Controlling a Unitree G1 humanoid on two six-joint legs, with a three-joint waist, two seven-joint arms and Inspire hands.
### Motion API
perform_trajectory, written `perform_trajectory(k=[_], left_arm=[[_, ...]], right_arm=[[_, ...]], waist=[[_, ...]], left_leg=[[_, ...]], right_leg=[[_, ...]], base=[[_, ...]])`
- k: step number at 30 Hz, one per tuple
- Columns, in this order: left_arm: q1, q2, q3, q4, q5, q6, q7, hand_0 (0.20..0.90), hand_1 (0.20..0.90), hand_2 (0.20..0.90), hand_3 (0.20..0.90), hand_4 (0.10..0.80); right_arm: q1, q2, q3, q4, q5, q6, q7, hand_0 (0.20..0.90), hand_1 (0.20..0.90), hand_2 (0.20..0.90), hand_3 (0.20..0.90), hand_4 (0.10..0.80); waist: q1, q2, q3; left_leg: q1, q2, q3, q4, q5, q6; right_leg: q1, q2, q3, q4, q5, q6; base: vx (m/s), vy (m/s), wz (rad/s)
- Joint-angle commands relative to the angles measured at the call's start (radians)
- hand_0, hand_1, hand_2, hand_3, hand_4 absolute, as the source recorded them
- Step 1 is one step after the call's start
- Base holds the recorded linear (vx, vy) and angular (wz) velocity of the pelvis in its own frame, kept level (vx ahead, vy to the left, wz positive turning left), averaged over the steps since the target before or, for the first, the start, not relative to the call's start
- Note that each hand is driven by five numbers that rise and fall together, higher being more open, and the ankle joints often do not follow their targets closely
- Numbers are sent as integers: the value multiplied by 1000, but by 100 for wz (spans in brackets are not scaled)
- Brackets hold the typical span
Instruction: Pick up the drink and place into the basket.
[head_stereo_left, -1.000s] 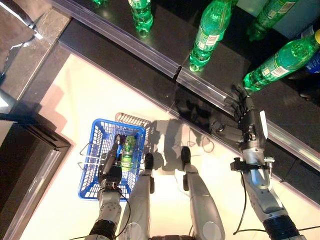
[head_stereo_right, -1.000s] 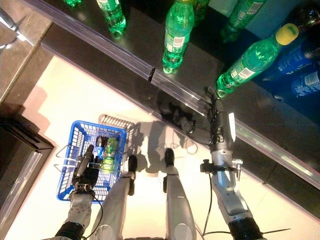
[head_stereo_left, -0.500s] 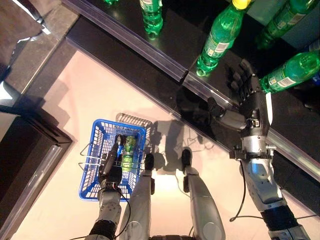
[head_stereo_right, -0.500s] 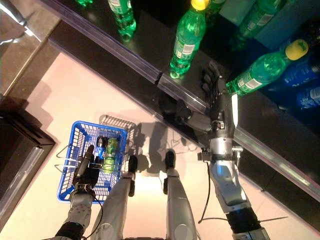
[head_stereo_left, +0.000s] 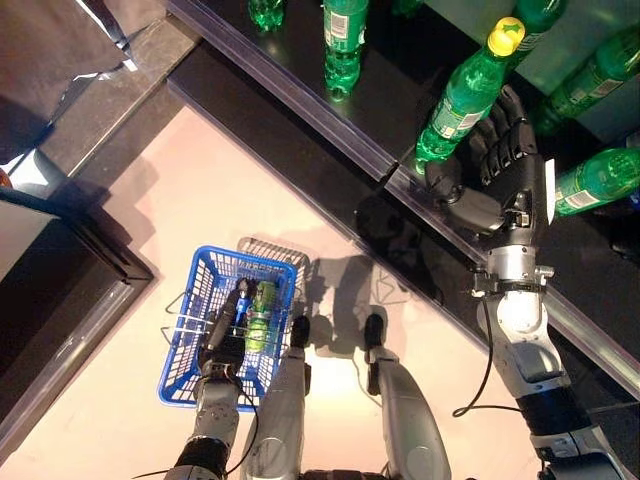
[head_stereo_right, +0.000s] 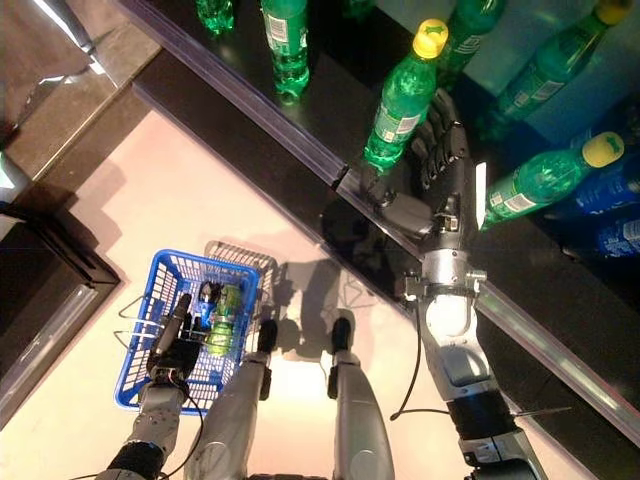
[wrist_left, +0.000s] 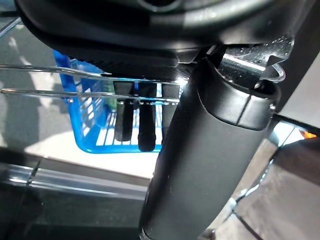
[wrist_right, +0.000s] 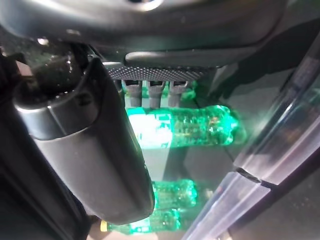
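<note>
On the dark shelf (head_stereo_left: 300, 85), my right hand (head_stereo_left: 505, 165) is spread wide around a green bottle (head_stereo_left: 462, 95) with a yellow cap — fingers behind it, thumb in front, not closed on it. Low at my left, my left hand (head_stereo_left: 222, 335) is curled round the wire handles of the blue basket (head_stereo_left: 185, 320) — a green drink (head_stereo_left: 262, 310) lies inside. More green bottles (head_stereo_left: 345, 40) stand along the shelf.

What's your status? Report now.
Right hand open beside the yellow-capped green bottle, not gripping. Left hand shut on basket handle. Nothing blocking.
</note>
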Motion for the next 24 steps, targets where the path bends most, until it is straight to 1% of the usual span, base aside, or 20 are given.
perform_trajectory(k=[1, 9, 13, 24], left_arm=[[-16, 114, 79, -180, 13, -90, -75, 300, 300, 300, 200, 100], [-32, 118, 71, -177, 15, -74, -69, 300, 300, 300, 200, 100], [-40, 121, 68, -174, 17, -66, -66, 300, 300, 300, 200, 100], [-65, 145, 63, -153, 13, -41, -63, 300, 300, 300, 200, 100]], right_arm=[[-90, -18, -66, -117, -8, -61, -49, 900, 900, 900, 900, 800], [-135, -13, -74, -63, -19, -41, -136, 900, 900, 900, 900, 800], [-156, -15, -70, -50, -36, -28, -152, 900, 900, 900, 900, 800], [-250, -56, -53, 18, -24, 15, -168, 900, 900, 900, 900, 800]], waist=[[6, 12, -18], [16, 18, -18], [21, 17, -18], [34, 14, -18]], left_leg=[[-25, -86, 30, 139, -112, 52], [-26, -86, 27, 139, -112, 51], [-30, -88, 26, 144, -113, 52], [-47, -92, 19, 160, -120, 54]], right_leg=[[126, 10, -51, -107, -28, 16], [116, 5, -64, -95, -33, 16], [111, 2, -70, -88, -33, 16], [84, 0, -80, -66, -35, 18]], base=[[39, 14, 13], [22, 17, 6], [10, 1, 2], [16, 3, 6]])
